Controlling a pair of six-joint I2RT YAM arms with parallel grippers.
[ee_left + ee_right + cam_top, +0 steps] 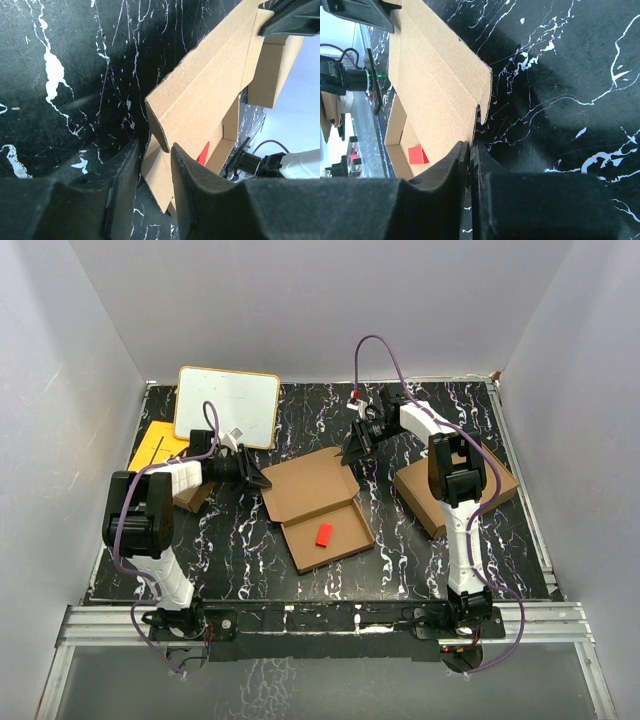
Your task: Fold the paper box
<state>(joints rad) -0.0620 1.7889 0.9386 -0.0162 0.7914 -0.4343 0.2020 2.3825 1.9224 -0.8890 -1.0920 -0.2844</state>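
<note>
The paper box (315, 505) lies open mid-table, lid raised at the back, shallow tray in front with a red block (323, 534) in it. My left gripper (262, 480) is at the lid's left corner. In the left wrist view its jaws (154, 150) stand partly open around the lid's upturned side flap (159, 131), which is near the right finger, with a gap on the left. My right gripper (350, 452) is at the lid's right corner. Seen from the right wrist, it (470, 147) is shut on the edge of the lid (435, 80).
A whiteboard (228, 405) leans at the back left with a yellow envelope (155, 445) beside it. A small brown box (192, 495) sits by the left arm. A larger brown box (455, 490) lies under the right arm. White walls enclose the table.
</note>
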